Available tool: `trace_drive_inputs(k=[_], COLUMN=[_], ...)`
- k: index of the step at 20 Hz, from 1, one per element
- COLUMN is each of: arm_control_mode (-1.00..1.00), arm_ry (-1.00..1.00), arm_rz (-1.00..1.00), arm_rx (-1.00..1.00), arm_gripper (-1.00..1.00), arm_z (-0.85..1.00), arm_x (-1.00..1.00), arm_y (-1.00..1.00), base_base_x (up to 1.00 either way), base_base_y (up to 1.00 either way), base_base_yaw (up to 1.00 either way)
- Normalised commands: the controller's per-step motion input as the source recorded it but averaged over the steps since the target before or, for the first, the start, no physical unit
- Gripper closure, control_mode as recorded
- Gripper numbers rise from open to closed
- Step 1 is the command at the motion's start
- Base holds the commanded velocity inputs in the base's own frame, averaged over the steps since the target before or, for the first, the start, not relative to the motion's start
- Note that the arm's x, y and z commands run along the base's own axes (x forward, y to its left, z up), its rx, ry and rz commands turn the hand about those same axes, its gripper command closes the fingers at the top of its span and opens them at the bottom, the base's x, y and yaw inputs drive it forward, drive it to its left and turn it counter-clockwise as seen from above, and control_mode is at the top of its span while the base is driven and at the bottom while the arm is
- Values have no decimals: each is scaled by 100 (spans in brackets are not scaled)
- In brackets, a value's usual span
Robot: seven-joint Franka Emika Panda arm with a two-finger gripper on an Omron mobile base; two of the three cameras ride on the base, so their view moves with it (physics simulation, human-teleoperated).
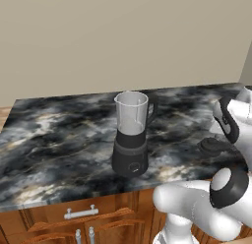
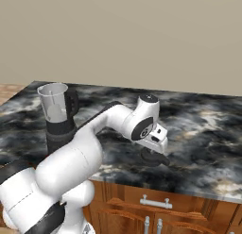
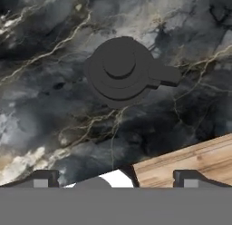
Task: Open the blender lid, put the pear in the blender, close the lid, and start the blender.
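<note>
Standing open-topped on the marble counter (image 1: 59, 135), the blender (image 1: 131, 135) has its clear jar seated on the dark base, handle turned toward the back right in the left base view; the round button on the base faces the counter's front edge. The jar looks empty apart from a pale patch low inside, which cannot be identified. The lid (image 3: 122, 70) lies flat on the counter, well to the right of the blender and near the front edge, knob up, with a short tab sticking out to one side. In the right base view the lid (image 2: 154, 157) sits directly under the hand, partly covered by it. The gripper (image 3: 115, 181) hovers above the lid with jaws spread wide, fingertips (image 3: 43, 179) apart at the bottom of the hand view and grasping nothing. A wooden drawer front with a metal handle (image 2: 155, 202) shows below the counter edge.
</note>
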Motion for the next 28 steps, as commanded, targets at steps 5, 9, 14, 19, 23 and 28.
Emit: trace_drive_inputs(k=[5, 9, 14, 19, 23, 28], arm_control_mode=[-100, -100, -100, -100, -100, -100], arm_ry=[10, 3, 1, 2, 3, 1], arm_rz=[0, 0, 0, 0, 0, 0], arm_rx=[0, 0, 0, 0, 1, 3], arm_gripper=[-100, -100, -100, -100, -100, -100], arm_z=[-54, -37, -27, -20, -18, -19], arm_x=[39, 35, 29, 29, 28, 4], arm_y=[-6, 0, -1, -2, -18, -31], base_base_x=[0, 0, 0, 0, 0, 0], base_base_y=[0, 0, 0, 0, 0, 0], base_base_yaw=[0, 0, 0, 0, 0, 0])
